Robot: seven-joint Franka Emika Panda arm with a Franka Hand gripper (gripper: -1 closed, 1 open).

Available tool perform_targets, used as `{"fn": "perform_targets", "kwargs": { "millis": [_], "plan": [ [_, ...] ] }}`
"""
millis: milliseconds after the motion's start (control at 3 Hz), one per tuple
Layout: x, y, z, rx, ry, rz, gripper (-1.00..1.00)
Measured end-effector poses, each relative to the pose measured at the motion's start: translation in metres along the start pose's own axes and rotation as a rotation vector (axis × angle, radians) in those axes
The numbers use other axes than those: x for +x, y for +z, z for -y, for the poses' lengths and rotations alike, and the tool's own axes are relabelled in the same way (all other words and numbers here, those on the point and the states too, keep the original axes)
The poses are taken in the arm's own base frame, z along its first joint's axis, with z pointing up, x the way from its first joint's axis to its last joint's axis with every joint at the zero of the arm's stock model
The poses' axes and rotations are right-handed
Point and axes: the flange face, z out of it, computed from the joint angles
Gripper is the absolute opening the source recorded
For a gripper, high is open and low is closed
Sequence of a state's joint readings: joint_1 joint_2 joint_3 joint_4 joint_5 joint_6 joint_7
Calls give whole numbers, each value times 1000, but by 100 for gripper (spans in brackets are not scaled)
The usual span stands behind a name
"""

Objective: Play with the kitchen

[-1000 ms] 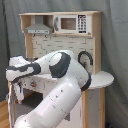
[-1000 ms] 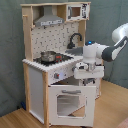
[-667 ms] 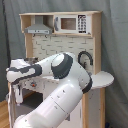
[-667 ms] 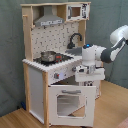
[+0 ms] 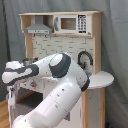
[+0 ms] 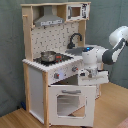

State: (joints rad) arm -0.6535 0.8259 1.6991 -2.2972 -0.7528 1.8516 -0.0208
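Since a second ago I have swung my wrist in toward the front of the kitchen (image 6: 55,75), so in the second exterior view my hand now hangs lower and farther from the knob panel than it did. My fingers (image 6: 89,75) point down just past the front edge of the worktop (image 6: 67,56), above the top of the oven door (image 6: 70,102). Whether they are parted or closed I cannot tell, nor whether they hold anything.

The kitchen stands directly ahead of me, upright, its long axis vertical. In the second exterior view the knobs (image 6: 64,74) lie toward the second exterior view's left of my fingers, near them, and the windowed door sits straight below. That sideways gap to the knobs is, I judge, what my next move turns on.

On the hob a small pot (image 6: 48,56) sits upright; what is inside I cannot make out. The grey sink (image 6: 76,50) under the black faucet (image 6: 75,39) looks bare. In the first exterior view my own arm hides the lower front.
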Motion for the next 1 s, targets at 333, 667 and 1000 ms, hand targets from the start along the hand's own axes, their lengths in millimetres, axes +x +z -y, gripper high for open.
{"fn": "perform_targets", "kwargs": {
  "millis": [333,667,1000],
  "plan": [
    [10,14,11,11,50,27,-100],
    [24,23,28,12,76,47,-100],
    [43,16,45,-6,103,34,-100]
  ]
}}
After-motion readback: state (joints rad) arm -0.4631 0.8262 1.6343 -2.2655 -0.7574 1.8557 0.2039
